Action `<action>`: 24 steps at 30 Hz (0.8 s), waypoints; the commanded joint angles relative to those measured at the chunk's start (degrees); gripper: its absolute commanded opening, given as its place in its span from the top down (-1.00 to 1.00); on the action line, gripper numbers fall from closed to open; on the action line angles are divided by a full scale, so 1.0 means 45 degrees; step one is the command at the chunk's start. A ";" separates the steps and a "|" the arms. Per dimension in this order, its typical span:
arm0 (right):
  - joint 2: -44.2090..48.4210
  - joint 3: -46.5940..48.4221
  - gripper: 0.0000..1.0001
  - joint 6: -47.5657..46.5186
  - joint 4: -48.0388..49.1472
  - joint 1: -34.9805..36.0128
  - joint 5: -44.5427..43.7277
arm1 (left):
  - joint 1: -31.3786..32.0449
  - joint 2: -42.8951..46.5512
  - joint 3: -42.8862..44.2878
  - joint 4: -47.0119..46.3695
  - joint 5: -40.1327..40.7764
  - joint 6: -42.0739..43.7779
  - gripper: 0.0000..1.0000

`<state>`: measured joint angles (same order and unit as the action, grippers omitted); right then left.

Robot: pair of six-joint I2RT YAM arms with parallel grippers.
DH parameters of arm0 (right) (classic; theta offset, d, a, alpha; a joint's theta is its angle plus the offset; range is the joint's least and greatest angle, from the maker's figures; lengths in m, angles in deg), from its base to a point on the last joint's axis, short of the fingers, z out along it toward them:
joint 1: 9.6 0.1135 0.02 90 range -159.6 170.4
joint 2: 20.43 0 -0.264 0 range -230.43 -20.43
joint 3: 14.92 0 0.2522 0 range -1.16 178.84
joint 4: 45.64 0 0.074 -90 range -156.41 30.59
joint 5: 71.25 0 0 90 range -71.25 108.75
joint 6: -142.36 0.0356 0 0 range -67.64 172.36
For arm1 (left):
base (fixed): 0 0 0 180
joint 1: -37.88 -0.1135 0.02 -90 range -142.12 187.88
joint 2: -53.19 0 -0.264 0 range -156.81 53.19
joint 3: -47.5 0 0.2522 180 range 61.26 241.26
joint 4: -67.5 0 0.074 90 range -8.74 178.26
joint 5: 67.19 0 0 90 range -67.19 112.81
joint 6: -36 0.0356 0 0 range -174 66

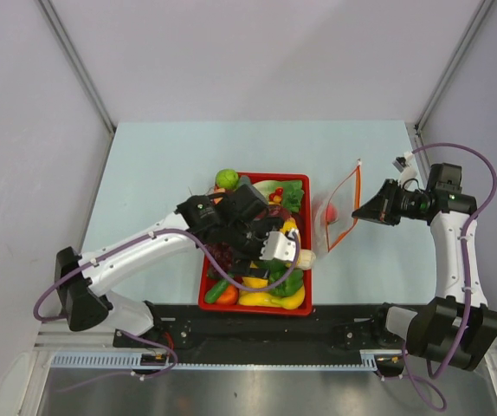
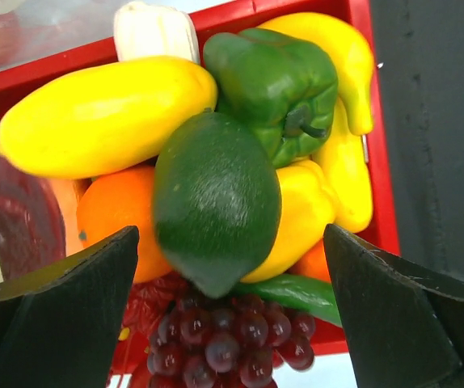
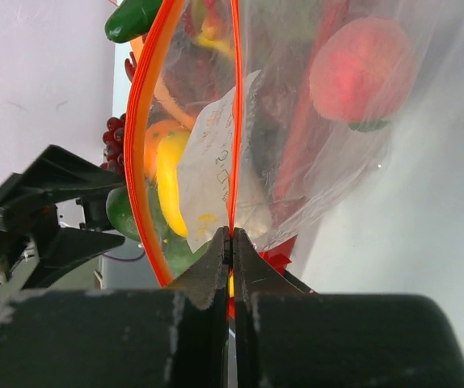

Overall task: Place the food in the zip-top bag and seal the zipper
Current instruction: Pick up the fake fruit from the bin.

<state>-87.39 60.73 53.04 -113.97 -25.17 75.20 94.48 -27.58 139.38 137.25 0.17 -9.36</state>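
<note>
The left gripper (image 2: 230,234) hangs over the near right part of the red tray (image 1: 254,306), its two dark fingers spread wide. A dark green avocado (image 2: 216,202) lies between them on top of the pile, and neither finger touches it. Just under the avocado, toward the camera, is a bunch of purple grapes (image 2: 232,339). An orange (image 2: 119,222) presses against its left side, a long yellow squash (image 2: 103,117) lies across behind it, and a green pepper (image 2: 276,89) sits behind it to the right. All of these are packed close together inside the tray. To the right of the tray, just beside it on the pale blue table (image 1: 162,165), the clear bag (image 3: 394,162) stands on edge with its mouth opening upward. The right gripper (image 3: 232,242) is closed tight, pinching one side of the bag's orange-red zipper (image 3: 145,105) between its fingertips. The other side of the strip bows away from the pinched one, so the mouth gapes in a tall narrow loop. Inside the bag a pink peach (image 3: 361,69) rests against the clear film, well away from the mouth, and in the overhead view it shows as a pink spot in the middle of the bag. Through the open mouth the right wrist camera looks across to the tray, where the grapes and the left gripper's black fingers sit near the bag's opening.
</note>
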 commanded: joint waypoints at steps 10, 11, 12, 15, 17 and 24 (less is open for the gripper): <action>-0.0062 0.0310 1.00 0.0101 0.0231 0.0179 0.0054 | 0.0665 0.0215 -0.1053 -0.2110 0.0987 0.0822 -0.83; -0.0042 0.0310 1.00 0.0082 0.0231 0.0179 0.0035 | 0.0645 0.0273 -0.1072 -0.2071 0.0948 0.0841 -0.79; -0.0042 0.0290 1.00 0.0081 0.0251 0.0179 0.0015 | 0.0665 0.0351 -0.1073 -0.1974 0.0909 0.0860 -0.73; -0.0061 0.0212 1.00 0.0120 0.0309 0.0179 0.0015 | 0.0684 0.0722 -0.1092 -0.1681 0.0539 0.0783 -0.62; -0.0061 0.0173 1.00 0.0179 0.0426 0.0218 0.0015 | 0.0665 0.0976 -0.1170 -0.1524 0.0323 0.0763 -0.51; -0.0022 0.0114 1.00 0.0257 0.0504 0.0277 -0.0024 | 0.0684 0.1620 -0.0742 -0.0763 0.0361 0.0490 0.01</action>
<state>-87.52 60.71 53.50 -113.12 -24.32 74.91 97.16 -23.80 134.12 131.93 3.23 -7.09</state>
